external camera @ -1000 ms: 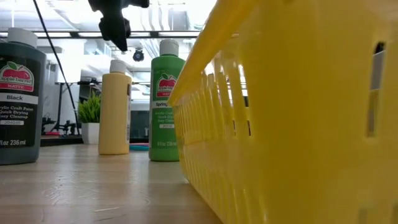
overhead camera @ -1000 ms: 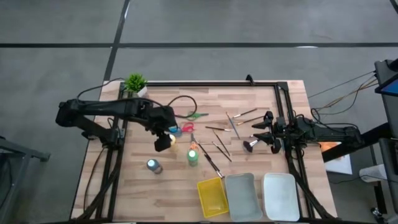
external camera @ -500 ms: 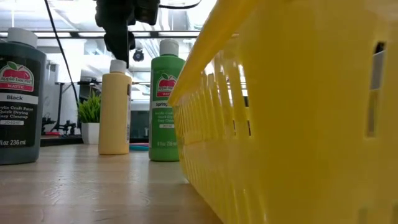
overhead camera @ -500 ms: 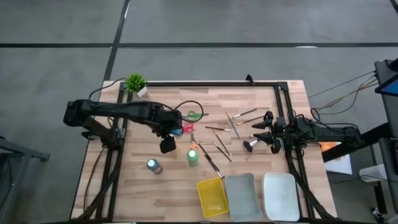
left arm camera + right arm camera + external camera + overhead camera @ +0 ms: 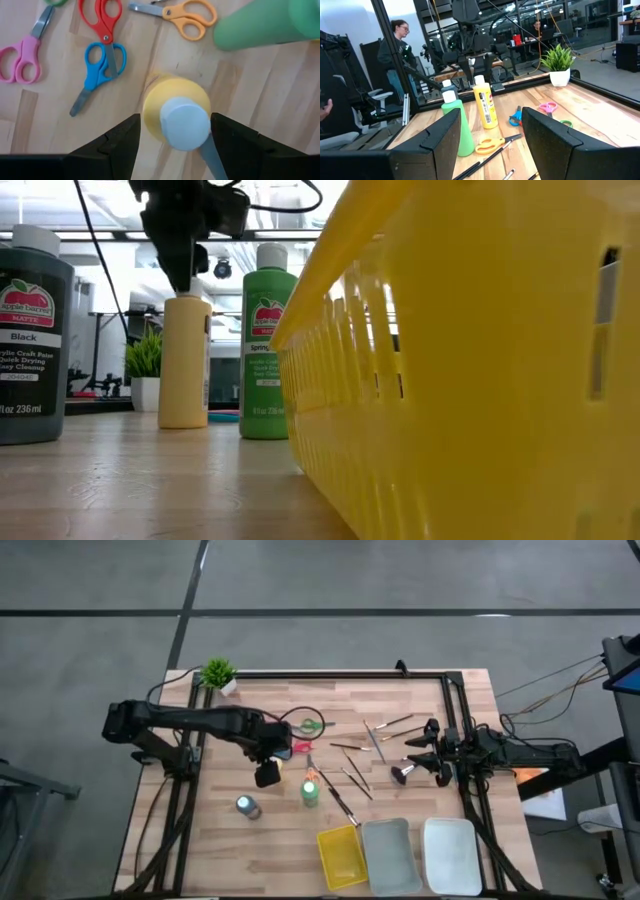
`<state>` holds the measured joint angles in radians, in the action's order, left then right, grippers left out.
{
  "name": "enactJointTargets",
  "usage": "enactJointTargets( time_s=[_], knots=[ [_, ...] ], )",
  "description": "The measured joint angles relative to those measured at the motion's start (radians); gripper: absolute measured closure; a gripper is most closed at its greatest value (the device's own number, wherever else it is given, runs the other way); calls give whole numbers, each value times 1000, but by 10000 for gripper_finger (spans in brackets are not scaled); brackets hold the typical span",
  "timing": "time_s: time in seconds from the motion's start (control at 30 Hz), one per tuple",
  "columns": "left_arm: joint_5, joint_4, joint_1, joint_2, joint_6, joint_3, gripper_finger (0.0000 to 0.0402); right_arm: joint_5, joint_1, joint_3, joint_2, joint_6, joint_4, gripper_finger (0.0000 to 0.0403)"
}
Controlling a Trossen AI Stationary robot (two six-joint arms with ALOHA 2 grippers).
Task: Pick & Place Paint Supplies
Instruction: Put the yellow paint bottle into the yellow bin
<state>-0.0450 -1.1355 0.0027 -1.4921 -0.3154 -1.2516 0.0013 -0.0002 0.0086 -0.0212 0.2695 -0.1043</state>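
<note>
Left end effector (image 5: 172,145): seen in the high view (image 5: 267,773) directly above the yellow paint bottle (image 5: 176,117); the jaws are held open, with one finger on either side of the white cap and nothing gripped.
Key relation: the yellow paint bottle stands upright, its long axis vertical, and lies straight below the left end effector; a straight descent is judged to be what the coming grasp turns on. The left arm is far nearer to it than the right.
Black paint bottle (image 5: 33,335): stood upright on the table (image 5: 290,840), at the left of the low view, apart from the yellow one.
Scissors (image 5: 102,47): several pairs (pink, red, blue, orange handles) are laid flat on the table just beside the yellow paint bottle.
Green paint bottle (image 5: 311,790): stood upright near the yellow bottle, between it and the brushes.
Brushes (image 5: 355,768): thin ones are scattered flat at the table's middle, their long axes at differing angles.
Yellow tray (image 5: 341,855): set at the table's near edge; nothing can be seen in it.
Grey tray (image 5: 389,855): just beside the yellow tray; nothing is seen in it.
White tray (image 5: 450,856): beside the grey tray; nothing is seen in it.
Right end effector (image 5: 432,752): waiting at the table's right edge, jaws held open and empty, near a stubby dark brush (image 5: 403,773).
</note>
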Motion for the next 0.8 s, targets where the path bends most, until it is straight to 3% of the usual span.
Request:
enactJointTargets(
  time_s=[0.5, 0.8],
  knots=[
    [38, 62, 4, 0, 0, 16, 161, 0, 0, 0, 0, 0, 0, 196],
    [38, 62, 4, 1, 0, 16, 255, 0, 0, 0, 0, 0, 0, 196]
  ],
)
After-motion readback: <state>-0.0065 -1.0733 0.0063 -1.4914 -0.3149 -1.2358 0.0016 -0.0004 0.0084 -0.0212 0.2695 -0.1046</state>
